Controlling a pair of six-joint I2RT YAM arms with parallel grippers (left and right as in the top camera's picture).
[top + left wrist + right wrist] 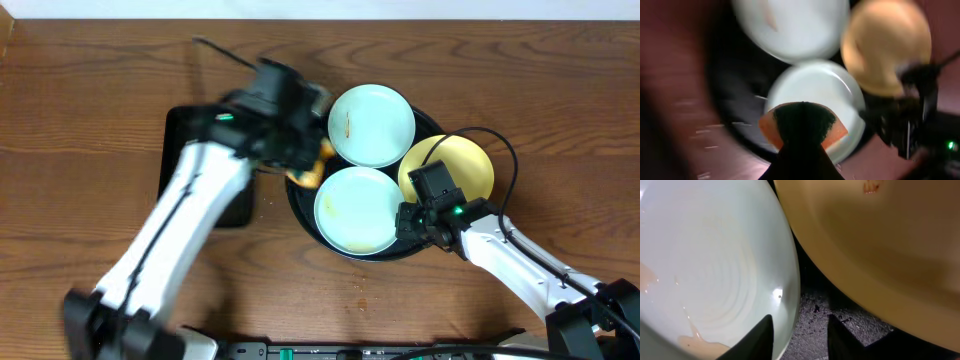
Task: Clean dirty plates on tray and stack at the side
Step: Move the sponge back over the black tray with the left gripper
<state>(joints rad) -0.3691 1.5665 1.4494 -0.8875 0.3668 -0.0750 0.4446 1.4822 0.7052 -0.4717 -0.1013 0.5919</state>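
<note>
The tray (302, 218) sits mid-tabletop (90, 90) with all three plates on it: a far plate (371, 124) with a brown smear, a near plate (358, 209), and a yellow plate (462, 165) at the right edge. None is stacked at the side, so the job looks early, in the wiping step.

The left end effector (306, 172) is clamped on an orange sponge (837, 131). It hangs over the tray's left edge, just beside the near plate; its own view is blurred.

The right end effector (800, 335) stands narrowly parted and holds nothing. One finger (760, 335) is over the near plate's right rim, and the other is over bare tray between that plate and the yellow one. Pale brown streaks show on the near plate.

The next move probably calls for the right end effector to pinch that rim and steady the plate. A loose pinch would likely let the light plate slide.
</note>
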